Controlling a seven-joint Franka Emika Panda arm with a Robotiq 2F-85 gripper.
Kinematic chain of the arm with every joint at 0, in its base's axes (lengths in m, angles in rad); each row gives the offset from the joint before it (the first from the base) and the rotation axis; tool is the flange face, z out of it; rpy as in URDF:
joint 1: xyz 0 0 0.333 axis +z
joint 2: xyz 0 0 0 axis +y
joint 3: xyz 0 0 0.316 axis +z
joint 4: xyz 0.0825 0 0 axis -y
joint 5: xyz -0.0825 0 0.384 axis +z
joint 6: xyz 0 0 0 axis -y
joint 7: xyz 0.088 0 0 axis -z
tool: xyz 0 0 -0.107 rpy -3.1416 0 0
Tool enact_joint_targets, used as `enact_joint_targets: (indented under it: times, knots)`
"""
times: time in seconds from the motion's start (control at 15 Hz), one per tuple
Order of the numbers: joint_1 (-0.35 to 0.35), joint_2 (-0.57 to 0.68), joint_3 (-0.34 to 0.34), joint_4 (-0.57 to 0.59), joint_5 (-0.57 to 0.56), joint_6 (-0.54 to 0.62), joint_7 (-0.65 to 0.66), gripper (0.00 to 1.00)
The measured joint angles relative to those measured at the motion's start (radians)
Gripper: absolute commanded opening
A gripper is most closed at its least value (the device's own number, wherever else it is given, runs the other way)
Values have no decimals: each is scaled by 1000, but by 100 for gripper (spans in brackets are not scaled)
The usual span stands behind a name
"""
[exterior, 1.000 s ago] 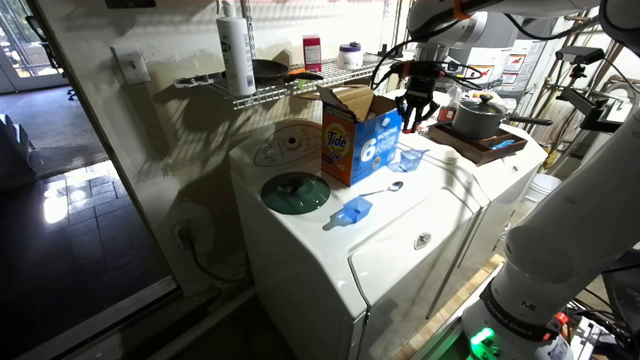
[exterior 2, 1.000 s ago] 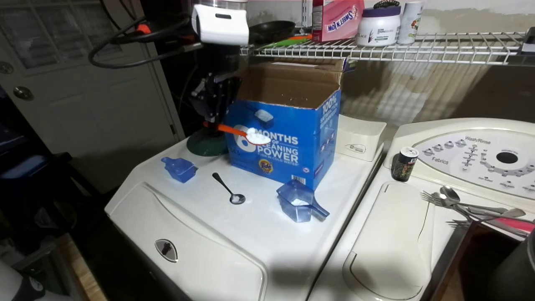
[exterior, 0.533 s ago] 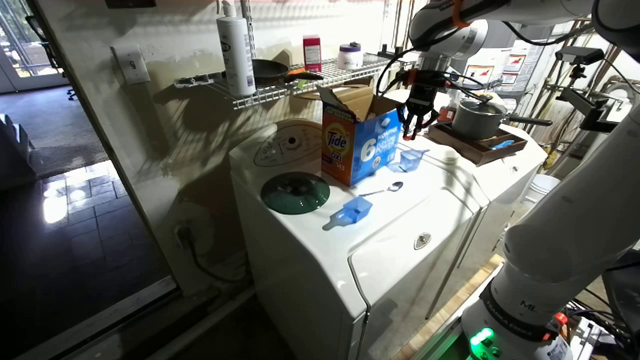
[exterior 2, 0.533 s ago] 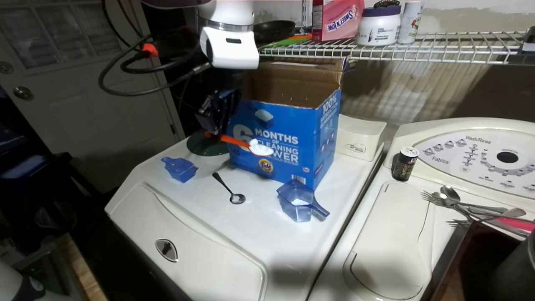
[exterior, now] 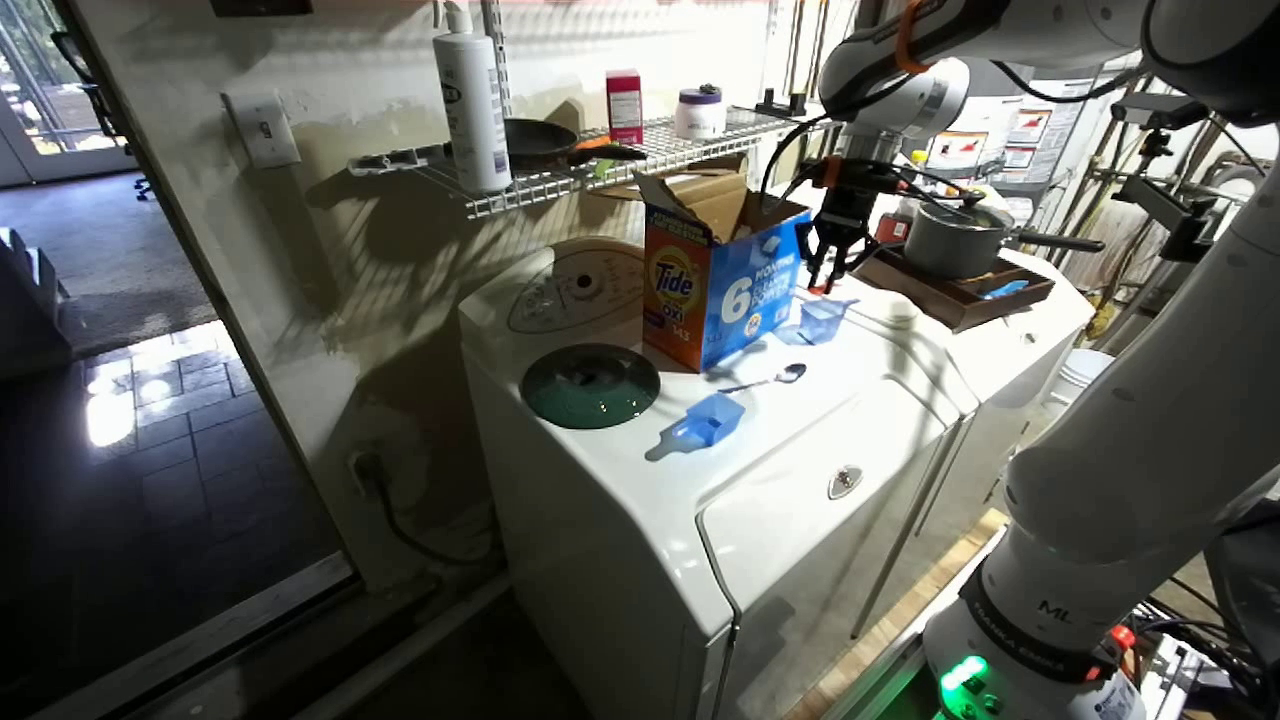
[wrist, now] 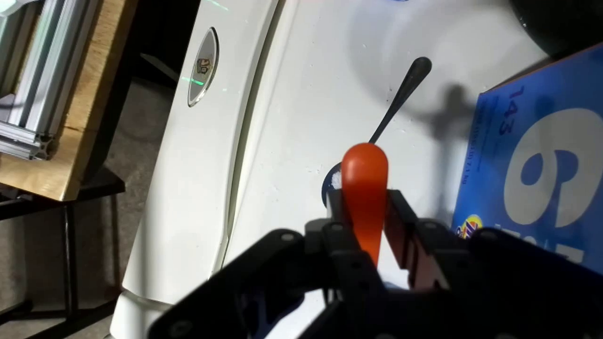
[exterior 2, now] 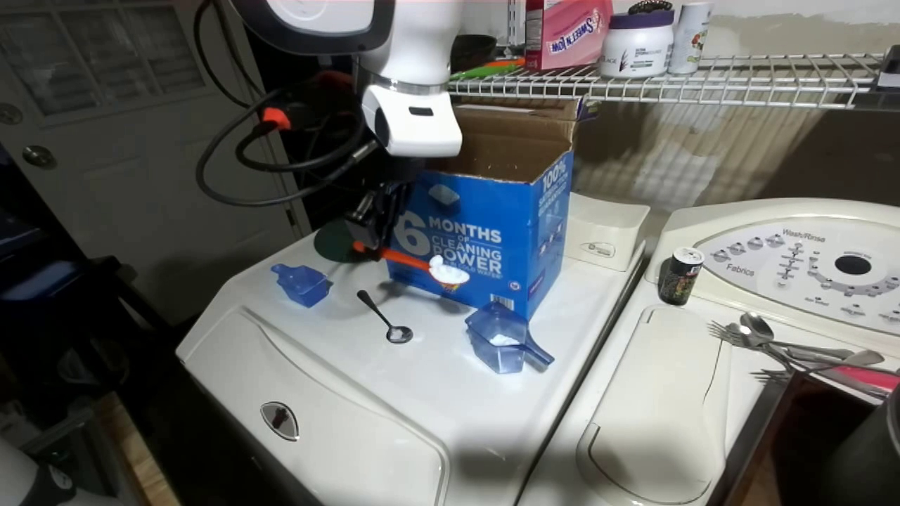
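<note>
My gripper [exterior 2: 371, 242] is shut on the handle of an orange spoon [exterior 2: 411, 261]; the handle end also shows in the wrist view [wrist: 364, 165]. The spoon's bowl carries a heap of white powder [exterior 2: 448, 273] and hangs above the washer top, in front of the open blue-and-orange Tide box [exterior 2: 485, 211]. A blue scoop with white powder in it [exterior 2: 496, 351] stands just beyond the spoon's bowl, below it. Another blue scoop [exterior 2: 304, 284] stands further left. A dark metal spoon [exterior 2: 398, 334] with a little powder lies between the scoops. It also shows under my gripper in the wrist view [wrist: 400, 96].
A green lid [exterior: 590, 388] lies beside the box. A wire shelf [exterior 2: 731, 81] holds a pink box and jars above. The neighbouring machine carries a small dark can [exterior 2: 680, 277], cutlery [exterior 2: 780, 344] and a wooden tray [exterior: 960, 310] with a grey pot [exterior: 955, 240].
My gripper has moved down, with the orange spoon and powder held. The spoon's bowl is lower and closer to the scoop with powder.
</note>
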Motion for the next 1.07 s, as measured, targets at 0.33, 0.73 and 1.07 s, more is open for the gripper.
enact_joint_targets:
  times: [0.33, 0.73, 1.07]
  knots:
    - [-10, 35, -9, 6, 15, 0, -64, 6]
    - [-24, 81, -24, 32, 54, 0, -182, 6]
    - [-39, 130, -32, 66, 96, 0, -274, 6]
